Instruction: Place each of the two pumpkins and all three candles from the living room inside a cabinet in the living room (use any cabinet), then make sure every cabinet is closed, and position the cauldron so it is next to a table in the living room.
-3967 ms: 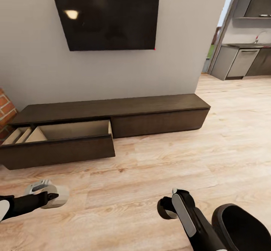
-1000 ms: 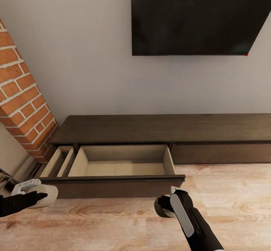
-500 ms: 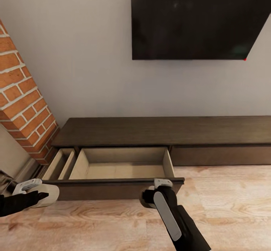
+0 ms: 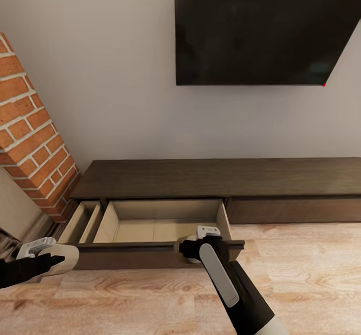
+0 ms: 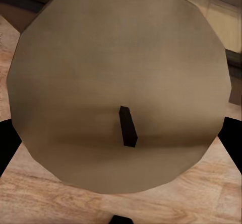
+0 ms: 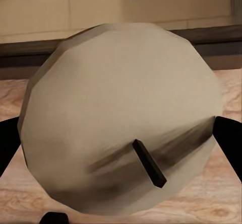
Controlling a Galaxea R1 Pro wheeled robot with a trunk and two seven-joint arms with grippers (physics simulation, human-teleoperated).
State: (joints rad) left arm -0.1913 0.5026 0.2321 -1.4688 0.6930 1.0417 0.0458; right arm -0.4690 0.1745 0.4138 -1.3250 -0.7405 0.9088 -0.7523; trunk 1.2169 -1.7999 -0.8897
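Note:
The long dark-brown cabinet (image 4: 215,177) runs along the wall, its left drawer (image 4: 160,224) pulled out and its pale interior bare. My right gripper (image 4: 193,248) is shut on a cream candle (image 4: 192,259) right at the drawer's front edge. In the right wrist view that candle (image 6: 121,113) and its dark wick sit between black fingers (image 6: 229,138). My left gripper (image 4: 47,257) hangs low over the floor, left of the drawer front, shut on a second candle (image 4: 65,260). The left wrist view looks onto this candle's (image 5: 121,83) flat top. Pumpkins and cauldron are out of view.
A black TV (image 4: 265,29) hangs on the wall above the cabinet. A brick column (image 4: 30,129) stands at the left, close to the drawer's narrow side compartment (image 4: 80,219). Light wood floor (image 4: 301,275) stretches to the right.
The robot has come closer and turned to face the open drawer. In the last second my right arm carried its candle forward and left to the drawer front. The left gripper stayed put.

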